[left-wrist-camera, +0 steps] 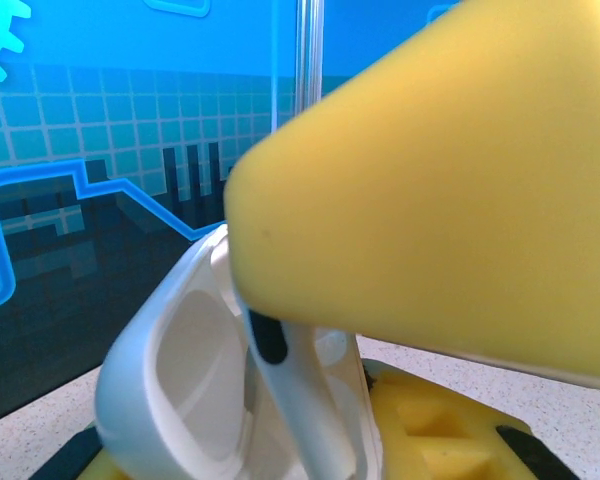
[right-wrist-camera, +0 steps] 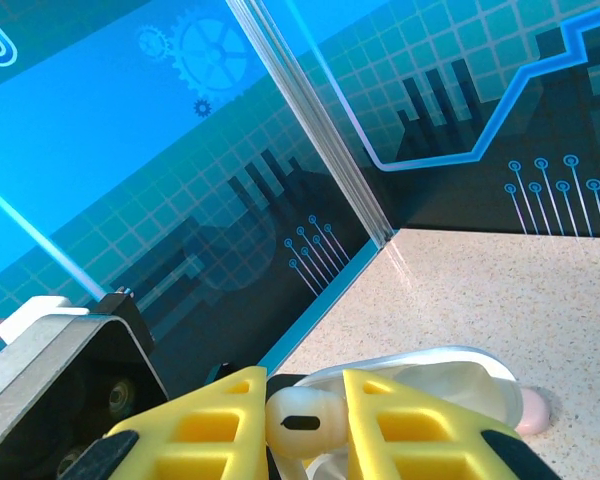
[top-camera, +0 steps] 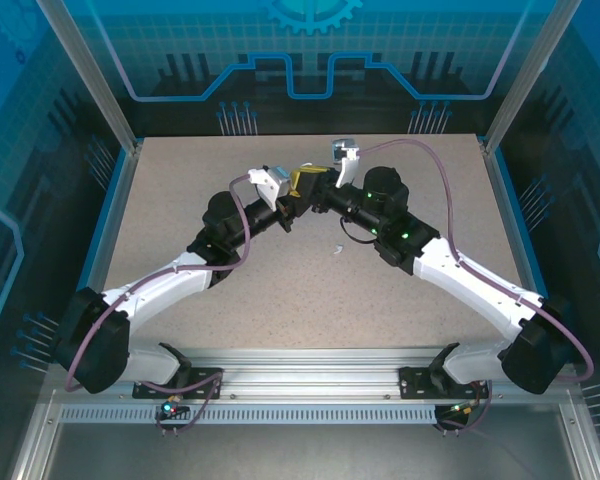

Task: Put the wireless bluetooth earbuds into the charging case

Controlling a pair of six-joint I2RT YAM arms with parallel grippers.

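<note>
Both grippers meet over the middle of the table. My left gripper (top-camera: 289, 200) (left-wrist-camera: 280, 455) is shut on the open white charging case (left-wrist-camera: 180, 380) (right-wrist-camera: 450, 372), whose hollow lid stands up on the left. My right gripper (top-camera: 315, 187) (right-wrist-camera: 302, 425) is shut on a glossy white earbud (right-wrist-camera: 302, 420) (left-wrist-camera: 290, 390) with a black slot. The earbud's stem reaches down into the case. One yellow finger (left-wrist-camera: 450, 180) of the right gripper looms large in the left wrist view. Another tiny white piece (top-camera: 335, 249) lies on the table. A pinkish piece (right-wrist-camera: 536, 408) shows at the case's far edge.
The speckled tabletop (top-camera: 180, 200) is walled by blue and dark printed panels on metal posts (top-camera: 125, 130) (top-camera: 490, 135). In the right wrist view a blue edge strip (right-wrist-camera: 320, 310) runs along the foot of the wall. Purple cables (top-camera: 445, 180) loop over both arms.
</note>
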